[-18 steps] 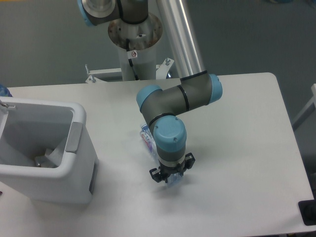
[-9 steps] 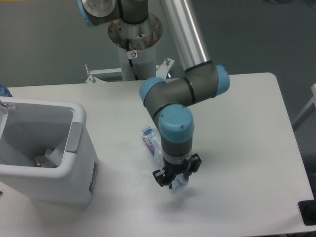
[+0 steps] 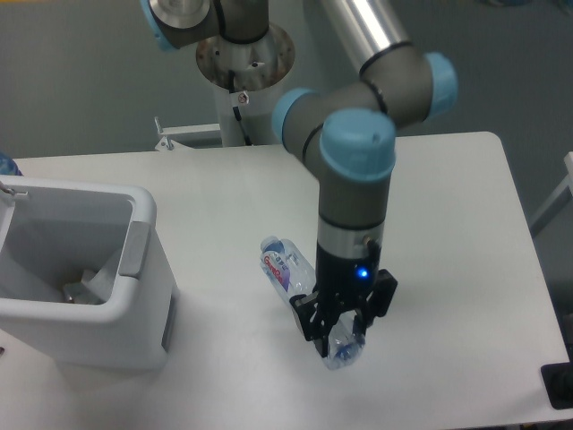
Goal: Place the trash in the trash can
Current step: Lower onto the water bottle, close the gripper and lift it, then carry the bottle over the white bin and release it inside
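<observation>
The task is judged to be partly done. The bin (image 3: pixel 81 296) is taken as the landmark: inside it, low against its floor, a pale crumpled scrap (image 3: pixel 79 288) can be made out, which is probably the wrapper, though it is too small to be told for certain. If so, that piece is already disposed of.

The bottle (image 3: pixel 300 282) is outside the bin, well to its right. Its capped end and red-blue label are seen nearest the bin, while its far end is caught in the gripper (image 3: pixel 340 333), whose jaws are closed narrowly around the clear plastic. The bottle is tilted, with the held end toward the near edge of the table (image 3: pixel 466 224); it seems to be lifted off the surface, but whether the capped end is quite free of the table cannot be told.

What is left, as judged from this: the bottle has to be carried to the left across the gap to the bin, brought above its open top, clear of the rim with the grey panel (image 3: pixel 134 249), and let go there. The grasp is on a crushed, slippery end, so slipping during the carry is a risk
</observation>
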You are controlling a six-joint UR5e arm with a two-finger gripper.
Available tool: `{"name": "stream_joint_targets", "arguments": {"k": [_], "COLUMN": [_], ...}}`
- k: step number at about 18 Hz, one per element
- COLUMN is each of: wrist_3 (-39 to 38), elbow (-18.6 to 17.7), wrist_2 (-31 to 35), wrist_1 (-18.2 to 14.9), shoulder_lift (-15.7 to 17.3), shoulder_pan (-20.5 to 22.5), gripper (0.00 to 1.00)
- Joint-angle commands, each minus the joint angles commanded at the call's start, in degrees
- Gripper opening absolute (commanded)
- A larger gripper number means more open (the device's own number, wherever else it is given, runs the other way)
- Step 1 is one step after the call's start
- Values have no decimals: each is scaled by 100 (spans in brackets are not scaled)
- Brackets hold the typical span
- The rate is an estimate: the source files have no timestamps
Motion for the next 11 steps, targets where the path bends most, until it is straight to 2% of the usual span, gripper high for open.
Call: {"name": "stream_joint_targets", "arguments": {"k": [3,6,11], "wrist_3": [35,44,44], "elbow": [107,142,308], "wrist_2": [-509,-967,-1311], "wrist_1": [9,167,211], "shoulder_lift": [176,334,440], "shoulder_pan": [-9,-44,-316], "gripper": [13,13,13]}}
